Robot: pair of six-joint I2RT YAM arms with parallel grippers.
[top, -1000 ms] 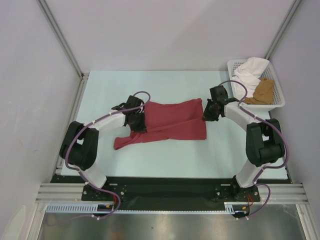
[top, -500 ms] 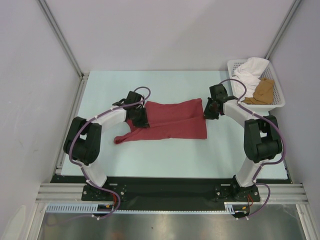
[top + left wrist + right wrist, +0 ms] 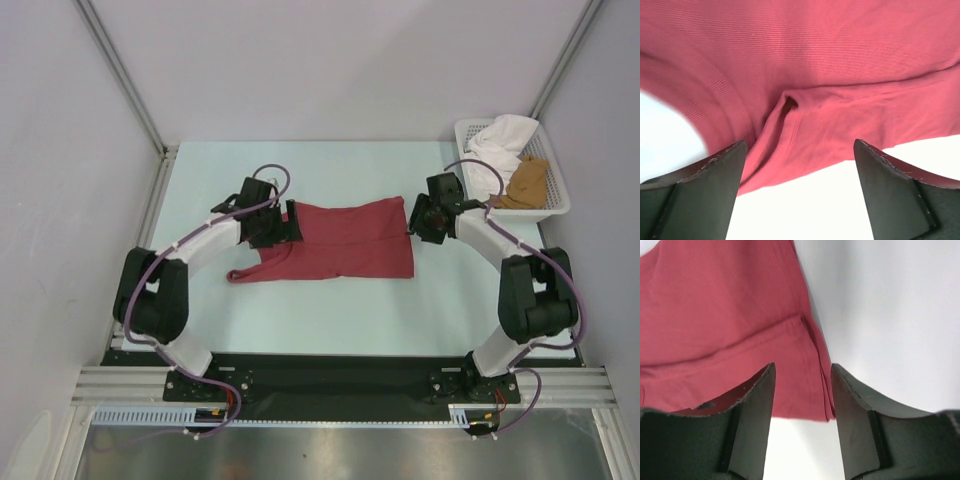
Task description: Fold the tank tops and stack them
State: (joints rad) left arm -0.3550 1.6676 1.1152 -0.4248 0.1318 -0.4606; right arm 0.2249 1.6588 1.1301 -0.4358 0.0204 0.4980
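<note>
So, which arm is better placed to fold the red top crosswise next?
Probably left: left gripper hangs wide open over the top's strap end; right gripper is at the hem corner, jaws narrower.

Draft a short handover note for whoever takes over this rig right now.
Left gripper: open, holding nothing, at the strap end of the dark red tank top.
Right gripper: open, holding nothing, at its hem end.
Tan-brown tank top: in the white basket, beside a white cloth.
Done: red top appears folded once lengthwise.
To do: finish folding it, fold the tan one, stack both.
</note>
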